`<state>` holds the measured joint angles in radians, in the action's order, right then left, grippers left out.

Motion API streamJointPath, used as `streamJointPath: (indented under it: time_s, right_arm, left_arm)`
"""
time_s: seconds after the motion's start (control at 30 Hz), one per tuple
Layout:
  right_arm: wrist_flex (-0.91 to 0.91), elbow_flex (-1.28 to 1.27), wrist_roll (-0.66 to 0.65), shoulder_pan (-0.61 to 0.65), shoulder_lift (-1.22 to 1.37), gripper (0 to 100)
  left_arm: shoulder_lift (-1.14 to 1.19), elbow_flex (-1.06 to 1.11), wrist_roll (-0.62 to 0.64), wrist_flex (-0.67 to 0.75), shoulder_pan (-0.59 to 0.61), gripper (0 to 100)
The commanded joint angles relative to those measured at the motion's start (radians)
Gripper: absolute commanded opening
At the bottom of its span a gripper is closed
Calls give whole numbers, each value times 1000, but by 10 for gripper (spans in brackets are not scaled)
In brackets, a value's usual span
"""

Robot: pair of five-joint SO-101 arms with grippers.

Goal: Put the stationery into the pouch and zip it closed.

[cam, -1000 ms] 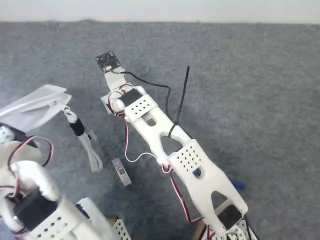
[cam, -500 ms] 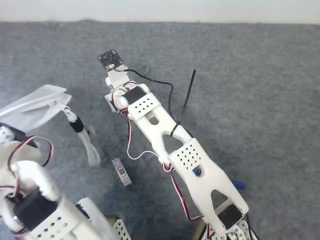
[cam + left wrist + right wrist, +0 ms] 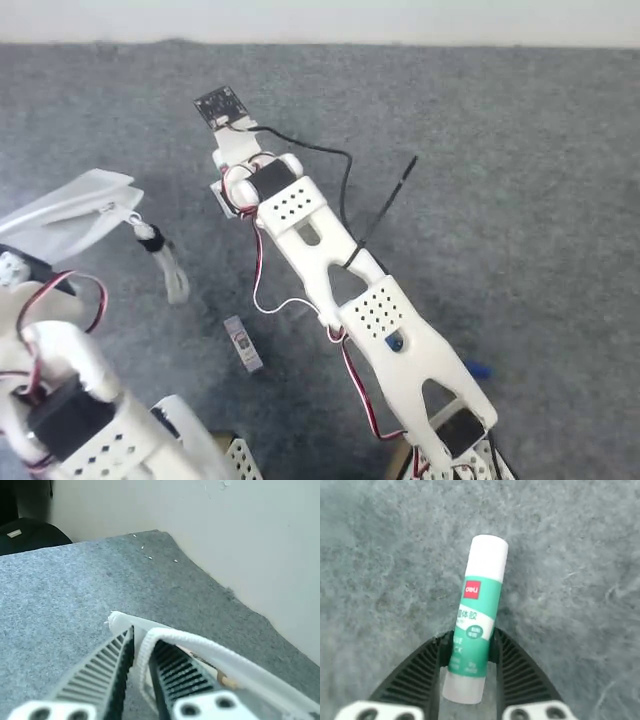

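A green and white glue stick [image 3: 479, 615] is held upright above the grey carpet, with my right gripper [image 3: 469, 638] shut on its lower half. In the high view the right arm [image 3: 300, 225] stretches over the middle of the carpet, and its gripper end is under the wrist. The clear pouch [image 3: 62, 212] is held up at the left, its white strap [image 3: 165, 262] dangling beside it. My left gripper [image 3: 140, 645] is shut on the pouch's white zip edge [image 3: 200, 647]. A small grey rectangular item [image 3: 243, 343] lies on the carpet between the arms.
Grey carpet [image 3: 500, 180] covers the whole table, with a pale wall [image 3: 400, 20] along the far edge. A small blue object [image 3: 478, 370] lies beside the right arm's base. A black cable tie [image 3: 390, 205] sticks out from the right arm.
The right arm's wrist has shifted a little farther away and to the right. The pouch's dangling strap has drawn up and hangs shorter over the carpet. The pouch itself has stayed put.
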<state>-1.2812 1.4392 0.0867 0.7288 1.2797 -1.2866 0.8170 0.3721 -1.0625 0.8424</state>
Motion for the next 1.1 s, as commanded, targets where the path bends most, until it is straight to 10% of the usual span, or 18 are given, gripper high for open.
streamJointPath:
  time_s: [0.0,1.07]
  right_arm:
    - [-48,97,-15,-22,-19,6]
    - [-493,244,-143,-62,-242,6]
  left_arm:
    - [-26,-24,11,41,-17,11]
    - [-26,-30,11,-9,-106,11]
